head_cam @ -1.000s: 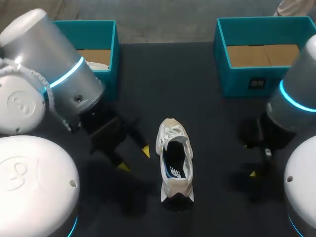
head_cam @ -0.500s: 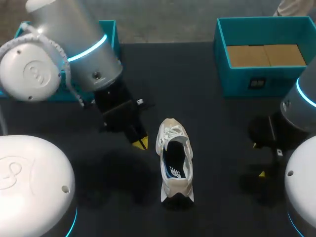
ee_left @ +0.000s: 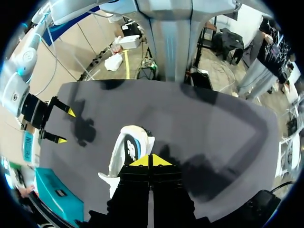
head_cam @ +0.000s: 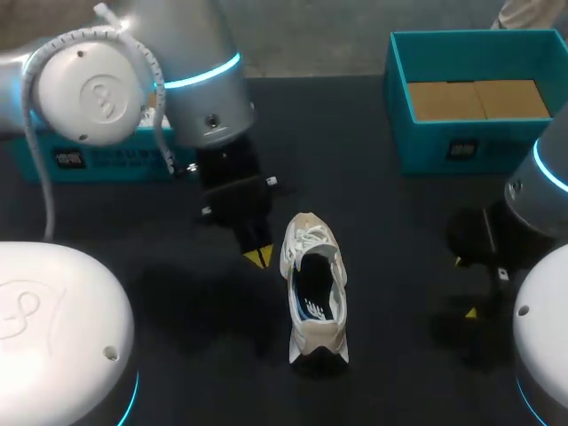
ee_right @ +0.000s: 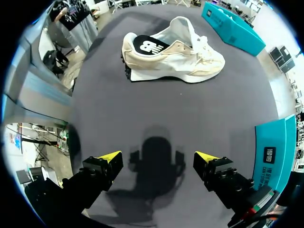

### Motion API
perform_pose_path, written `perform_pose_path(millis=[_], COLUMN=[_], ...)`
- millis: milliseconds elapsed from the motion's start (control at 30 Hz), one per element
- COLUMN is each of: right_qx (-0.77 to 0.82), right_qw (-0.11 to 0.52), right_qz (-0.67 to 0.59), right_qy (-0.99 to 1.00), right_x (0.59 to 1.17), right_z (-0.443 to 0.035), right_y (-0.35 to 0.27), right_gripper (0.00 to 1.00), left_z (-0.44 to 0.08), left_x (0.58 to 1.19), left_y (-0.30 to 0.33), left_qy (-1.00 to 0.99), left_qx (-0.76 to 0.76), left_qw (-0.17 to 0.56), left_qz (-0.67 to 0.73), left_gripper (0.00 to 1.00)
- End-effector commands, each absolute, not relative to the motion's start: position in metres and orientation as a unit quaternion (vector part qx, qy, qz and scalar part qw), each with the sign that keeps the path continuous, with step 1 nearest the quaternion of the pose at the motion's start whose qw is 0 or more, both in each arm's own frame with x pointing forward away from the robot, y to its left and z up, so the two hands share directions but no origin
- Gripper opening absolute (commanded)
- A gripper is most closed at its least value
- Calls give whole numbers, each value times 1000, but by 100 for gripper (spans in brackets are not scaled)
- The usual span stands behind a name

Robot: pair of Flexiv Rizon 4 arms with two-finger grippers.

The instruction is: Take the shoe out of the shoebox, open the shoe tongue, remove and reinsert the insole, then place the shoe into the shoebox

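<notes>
1 shoe (head_cam: 314,288), 2 shoeboxes (head_cam: 444,146) (head_cam: 98,160) & 2 arms (head_cam: 191,80) (head_cam: 537,204).

Left box (head_cam: 115,164), beyond the shoe (head_cam: 314,288): only the front wall is visible, the remainder hidden behind the left arm (head_cam: 191,62). Right box (head_cam: 426,142), also beyond the shoe: near right corner cut off by the frame edge. Right gripper (head_cam: 464,287), beside the shoe: largely under its arm. Left wrist view: shoe partly hidden behind the left gripper (ee_left: 151,160).
</notes>
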State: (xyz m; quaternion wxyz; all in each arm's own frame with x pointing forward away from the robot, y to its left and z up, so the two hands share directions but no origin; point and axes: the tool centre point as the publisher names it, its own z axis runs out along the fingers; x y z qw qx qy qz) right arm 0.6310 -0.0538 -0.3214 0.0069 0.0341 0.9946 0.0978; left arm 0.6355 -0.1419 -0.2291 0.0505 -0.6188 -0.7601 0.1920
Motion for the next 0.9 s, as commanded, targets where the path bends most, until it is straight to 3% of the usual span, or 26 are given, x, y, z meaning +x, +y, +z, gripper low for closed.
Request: perform_pose_path(millis=[33, 900], right_qx=[34, 34], right_qw=[8, 8], right_qz=[97, 97], right_qy=[995, 995], right_x=[629, 629], right_z=[-322, -322], right_y=[-54, -54], right_gripper=[100, 100], left_z=[-229, -260], left_x=[636, 624], left_y=[-157, -193], left_qy=[-718, -561], left_qx=[-674, -808], left_qw=[77, 153], left_qz=[158, 92], left_gripper=[0, 0])
